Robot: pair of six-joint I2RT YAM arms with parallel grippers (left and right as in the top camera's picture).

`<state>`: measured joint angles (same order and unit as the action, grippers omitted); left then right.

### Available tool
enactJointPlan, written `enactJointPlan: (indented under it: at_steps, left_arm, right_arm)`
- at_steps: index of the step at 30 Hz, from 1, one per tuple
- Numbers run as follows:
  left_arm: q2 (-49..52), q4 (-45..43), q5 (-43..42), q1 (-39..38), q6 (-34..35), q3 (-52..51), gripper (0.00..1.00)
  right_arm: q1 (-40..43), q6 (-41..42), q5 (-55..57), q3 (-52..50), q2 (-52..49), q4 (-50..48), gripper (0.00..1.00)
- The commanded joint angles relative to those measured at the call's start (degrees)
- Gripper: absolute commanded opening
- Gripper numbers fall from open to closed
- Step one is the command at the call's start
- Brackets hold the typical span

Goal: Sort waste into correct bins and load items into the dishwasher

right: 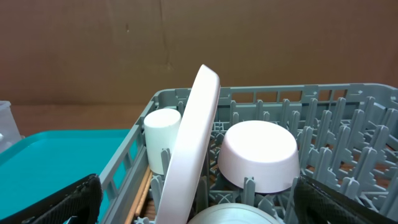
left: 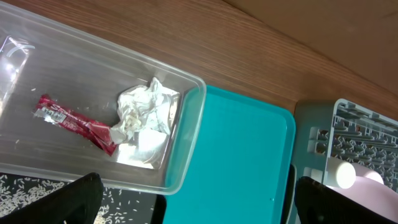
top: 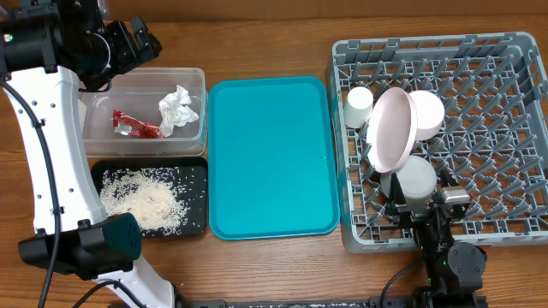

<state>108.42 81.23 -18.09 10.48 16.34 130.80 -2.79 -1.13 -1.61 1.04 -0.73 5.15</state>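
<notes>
The clear tub [top: 94, 109] holds a crumpled white napkin [top: 178, 109] [left: 144, 118] and a red sachet [top: 135, 127] [left: 74, 122]. Rice scraps [top: 145, 198] lie in the black tray [top: 195, 175]. In the grey dish rack [top: 505, 128] [right: 348, 106] stand a cup [top: 359, 104] [right: 160, 137], a large plate on edge [top: 392, 128] [right: 189, 149], a bowl [top: 428, 114] [right: 260, 155] and a second bowl [top: 417, 175] [right: 236, 215]. My left gripper [top: 141, 40] [left: 199, 211] hangs open above the tub's far corner. My right gripper [top: 424, 201] [right: 199, 210] is open over the rack's near edge, holding nothing.
A teal serving tray [top: 272, 154] [left: 242, 162] lies bare between the two bins and the rack. The left arm's white base [top: 51, 171] stands along the table's left side. Brown wooden tabletop [top: 257, 43] runs behind everything.
</notes>
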Motion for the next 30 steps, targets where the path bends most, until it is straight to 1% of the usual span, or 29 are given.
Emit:
enactJointPlan:
  at_steps: [1,25,30]
  left_arm:
    - [-0.11,-0.02,-0.59,-0.44,0.39,0.79,1.0]
    - [0.98,-0.04,-0.57,-0.59,0.37,0.59,1.0]
    - [-1.01,-0.04,-0.5,-1.64,0.37,0.57,1.0]
  right_arm:
    - [-0.37,-0.39,-0.44,-0.59,0.57,-0.46,1.0]
    - [-0.37,-0.39,-0.44,-0.59,0.57,-0.46,1.0]
    - [-0.37,-0.39,-0.44,-0.59,0.57,-0.46,1.0]
